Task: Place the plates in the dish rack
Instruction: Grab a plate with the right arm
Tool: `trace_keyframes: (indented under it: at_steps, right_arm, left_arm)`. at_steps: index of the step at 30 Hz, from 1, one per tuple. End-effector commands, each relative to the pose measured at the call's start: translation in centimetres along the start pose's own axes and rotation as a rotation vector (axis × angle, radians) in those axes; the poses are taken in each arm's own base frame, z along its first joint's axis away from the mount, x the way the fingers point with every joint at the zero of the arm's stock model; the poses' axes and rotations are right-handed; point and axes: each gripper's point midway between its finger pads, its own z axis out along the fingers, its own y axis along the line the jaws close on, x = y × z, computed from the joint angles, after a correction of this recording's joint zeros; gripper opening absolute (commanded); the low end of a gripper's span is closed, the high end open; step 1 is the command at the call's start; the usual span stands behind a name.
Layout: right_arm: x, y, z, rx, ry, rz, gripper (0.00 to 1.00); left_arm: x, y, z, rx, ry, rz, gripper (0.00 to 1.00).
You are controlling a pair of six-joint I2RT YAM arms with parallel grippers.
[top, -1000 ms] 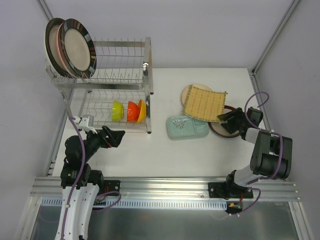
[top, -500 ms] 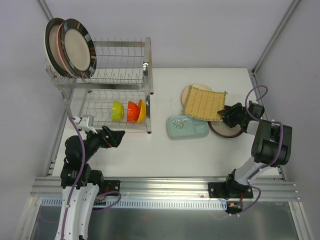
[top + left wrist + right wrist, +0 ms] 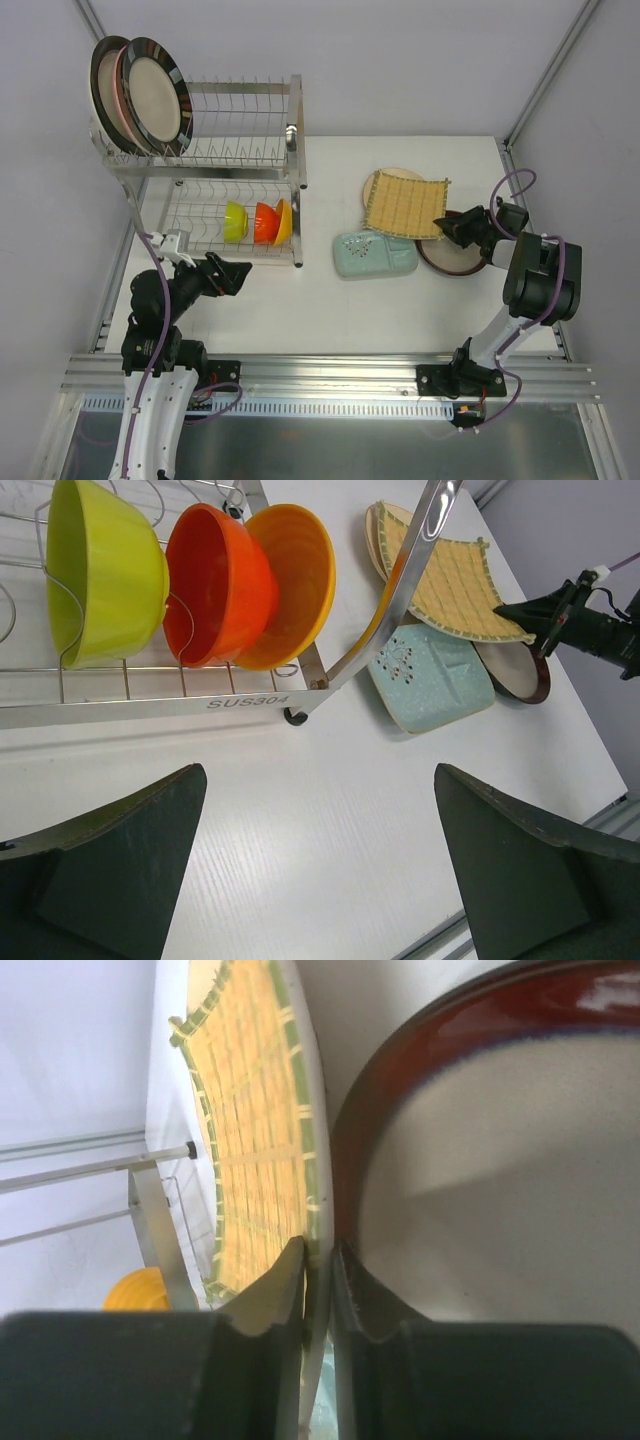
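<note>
My right gripper [image 3: 443,224] is shut on the right edge of the yellow woven square plate [image 3: 404,204], which it holds tilted and lifted; in the right wrist view the fingers [image 3: 290,1275] pinch the plate's rim [image 3: 255,1140]. Beneath and beside it lie a beige round plate [image 3: 379,180], a red-rimmed round plate [image 3: 455,257] and a pale teal rectangular dish [image 3: 373,254]. Three round plates [image 3: 150,95] stand in the top tier of the silver wire dish rack [image 3: 240,150]. My left gripper [image 3: 238,273] is open and empty, low in front of the rack.
Green, orange and yellow bowls [image 3: 259,221] stand in the rack's lower tier. The rack's leg [image 3: 400,580] stands to the right of the left gripper. Walls close the table at left, back and right.
My right gripper has moved up and back with the woven plate's edge, tilting the plate up off the red-rimmed plate. The left arm has not moved.
</note>
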Motion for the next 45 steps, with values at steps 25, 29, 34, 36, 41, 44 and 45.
trace_keyframes:
  at_steps: [25, 29, 34, 36, 41, 44, 45]
  right_arm:
    - [-0.8, 15.3, -8.5, -0.384, -0.112, -0.076, 0.01]
    - [0.2, 16.3, -10.1, -0.391, -0.105, -0.077, 0.01]
    - [1.2, 17.4, -12.1, -0.414, -0.115, -0.093, 0.01]
    - [1.8, 17.5, -12.5, -0.421, -0.112, -0.091, 0.01]
    - [3.6, 17.7, -13.3, -0.439, -0.103, -0.087, 0.01]
    - [4.8, 17.8, -13.8, -0.465, -0.093, -0.072, 0.01]
    - [5.2, 17.4, -13.8, -0.466, -0.092, -0.064, 0.01]
  left_arm:
    - [-4.3, -6.3, -0.7, 0.174, 0.009, -0.27, 0.99]
    - [-4.9, -7.2, -0.6, 0.194, 0.012, -0.295, 0.99]
    - [-4.3, -8.3, 0.2, 0.228, 0.042, -0.321, 0.99]
    - [-4.4, -8.5, 0.9, 0.218, 0.029, -0.325, 0.99]
    - [-3.6, -11.3, 2.5, 0.249, 0.07, -0.304, 0.99]
    - [-3.4, -11.8, 4.0, 0.221, 0.06, -0.302, 0.99]
    - [-3.2, -13.1, 4.1, 0.256, 0.067, -0.292, 0.99]
